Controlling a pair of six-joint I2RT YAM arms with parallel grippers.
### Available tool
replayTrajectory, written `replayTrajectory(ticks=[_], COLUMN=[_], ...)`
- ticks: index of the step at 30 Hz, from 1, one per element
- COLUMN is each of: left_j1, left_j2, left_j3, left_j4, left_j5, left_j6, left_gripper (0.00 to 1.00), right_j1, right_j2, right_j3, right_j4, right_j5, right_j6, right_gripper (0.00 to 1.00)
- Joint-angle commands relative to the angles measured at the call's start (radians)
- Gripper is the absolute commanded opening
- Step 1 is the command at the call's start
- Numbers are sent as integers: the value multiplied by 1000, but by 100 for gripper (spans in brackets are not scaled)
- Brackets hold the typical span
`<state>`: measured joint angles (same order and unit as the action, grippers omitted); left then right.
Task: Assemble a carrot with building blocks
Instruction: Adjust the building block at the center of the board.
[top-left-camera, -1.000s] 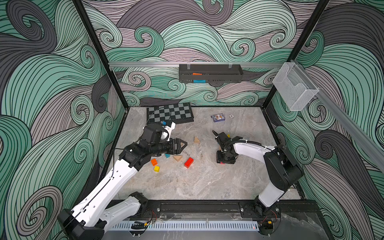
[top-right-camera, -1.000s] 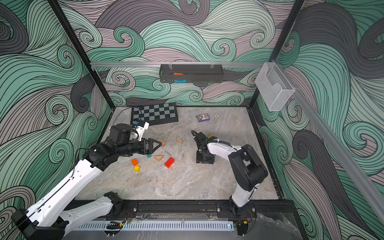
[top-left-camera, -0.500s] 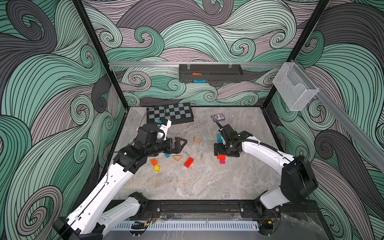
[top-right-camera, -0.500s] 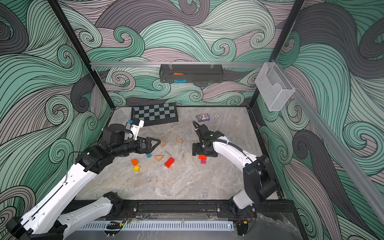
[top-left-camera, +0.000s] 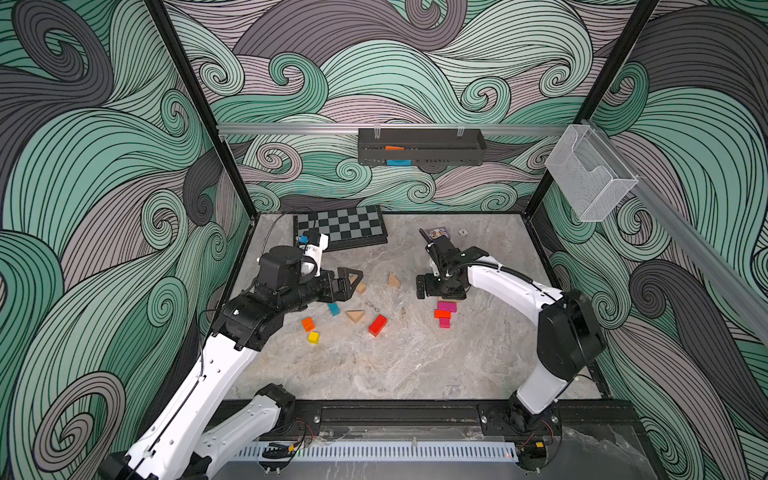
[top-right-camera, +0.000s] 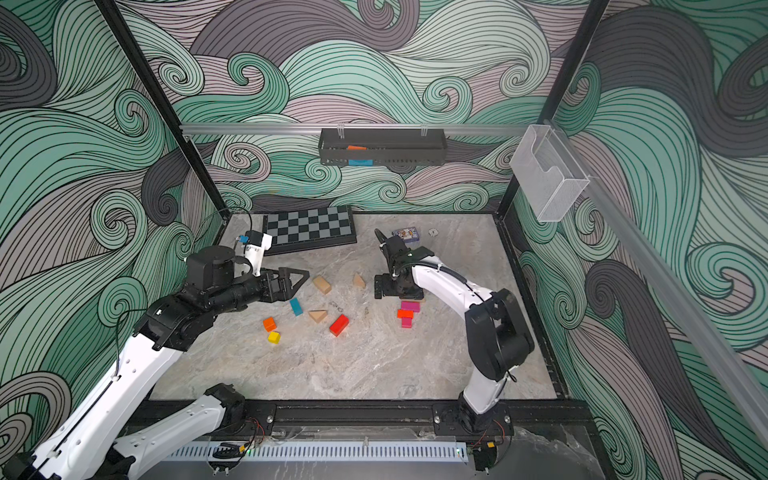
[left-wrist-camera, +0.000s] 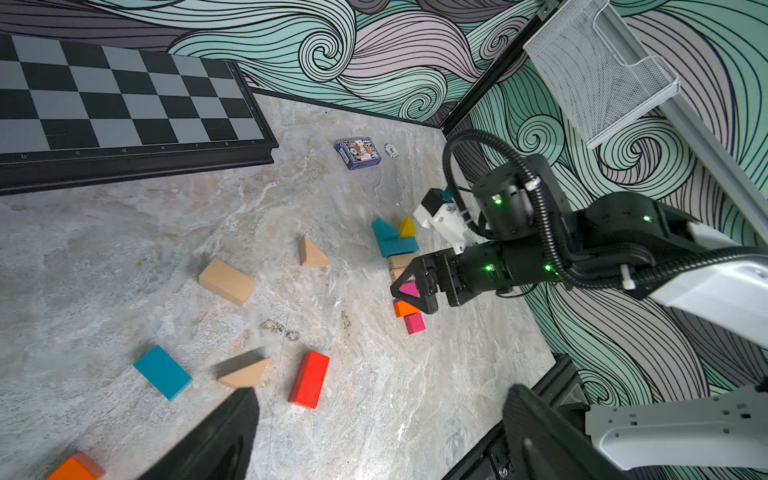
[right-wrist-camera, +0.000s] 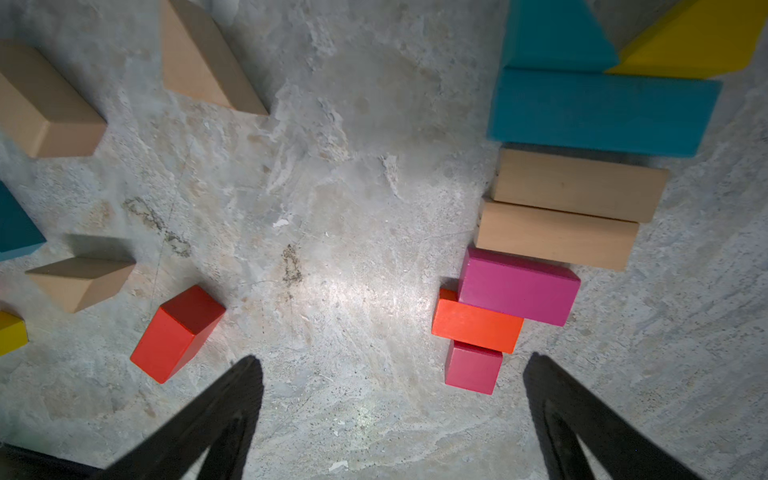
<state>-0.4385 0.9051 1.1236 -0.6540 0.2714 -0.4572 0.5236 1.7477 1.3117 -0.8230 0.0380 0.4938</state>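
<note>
Carrot column (right-wrist-camera: 557, 232) lies flat on the surface (top-left-camera: 395, 365) near the right arm. A teal wedge (right-wrist-camera: 552, 37) and yellow wedge (right-wrist-camera: 698, 45) make the leaves, and the bars shrink down to a pink cube (right-wrist-camera: 473, 368), I'd guess for the taper. Right claw (right-wrist-camera: 395, 359) hangs over it, spread wide and empty. Left claw (left-wrist-camera: 380, 394) is spread too, holding nothing, over leftovers like the red block (left-wrist-camera: 309, 379).

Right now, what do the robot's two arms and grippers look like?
Both the left arm and right arm have white link shells with black joints. The left gripper and right gripper are black, with hollow triangular fingers. A black ribbed cable loops over the right wrist, whose housings show small green lights.
</note>
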Motion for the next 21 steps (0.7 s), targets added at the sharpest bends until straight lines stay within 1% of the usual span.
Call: replayTrajectory(ticks=[1, 6, 13, 21], left_j1=[10, 14, 15, 16], left_j2=[-15, -22, -21, -16], left_j3=[3, -8, -14, -18], left_j4=[-3, 4, 4, 7], left_j5=[40, 47, 48, 47], left_j6=[-13, -20, -20, -19], left_gripper=[92, 92, 92, 92], right_j1=[11, 50, 72, 75], right_j2=[39, 97, 151, 173], right_j3=[27, 39, 45, 61], right_j4=[-7, 4, 30, 64], right_j5=[-25, -62, -54, 7], right_j6=[-12, -14, 5, 19], right_gripper=[99, 99, 99, 98])
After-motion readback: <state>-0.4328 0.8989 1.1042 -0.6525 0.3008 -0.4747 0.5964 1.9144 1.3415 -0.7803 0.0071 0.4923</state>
